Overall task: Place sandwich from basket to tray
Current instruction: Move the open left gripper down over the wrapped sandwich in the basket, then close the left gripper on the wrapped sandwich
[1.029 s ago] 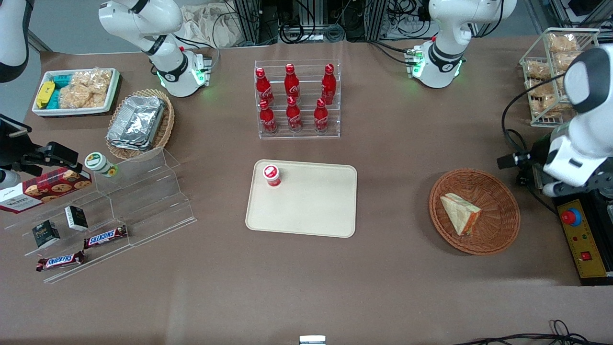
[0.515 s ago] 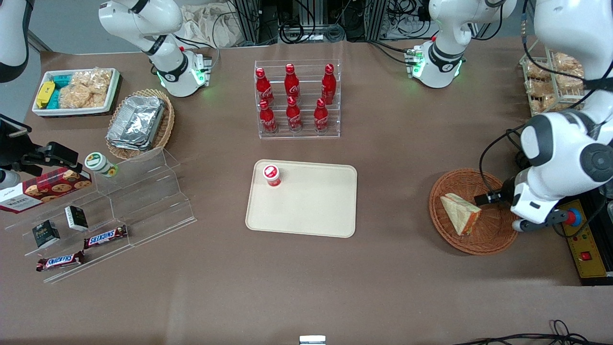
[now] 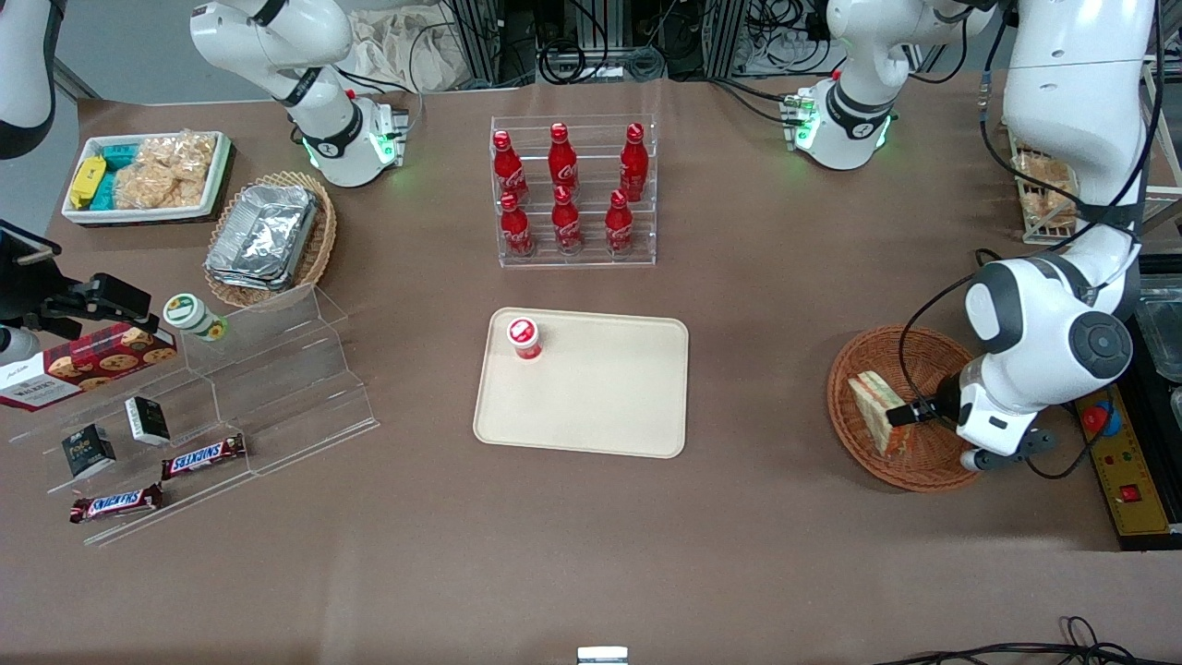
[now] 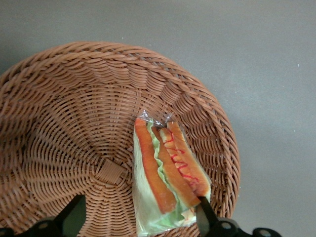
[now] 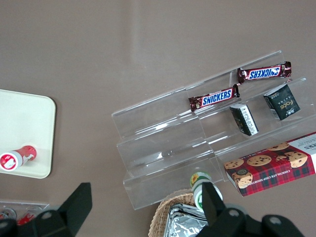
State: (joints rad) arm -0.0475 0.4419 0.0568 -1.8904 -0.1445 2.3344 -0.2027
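Note:
The sandwich (image 3: 875, 411) stands tipped on its edge in the reddish-brown wicker basket (image 3: 923, 466), toward the working arm's end of the table. In the left wrist view the sandwich (image 4: 165, 173) shows orange-red filling and green lettuce under clear wrap, on the basket's weave (image 4: 74, 113). My left gripper (image 3: 910, 413) is above the basket, open, with its fingers astride the sandwich. One finger (image 4: 205, 213) is above the sandwich's filling edge; the other finger (image 4: 73, 211) is well apart from it. The cream tray (image 3: 600, 406) lies mid-table.
A small red-capped cup (image 3: 524, 337) stands on the tray's corner. An acrylic rack of red cola bottles (image 3: 572, 194) is farther from the camera than the tray. A yellow control box with a red button (image 3: 1122, 462) lies beside the basket. A stepped acrylic snack shelf (image 3: 231, 406) lies toward the parked arm's end.
My left arm swung in over the basket and came down toward it. The sandwich, lying flat before, now stands tipped on its edge.

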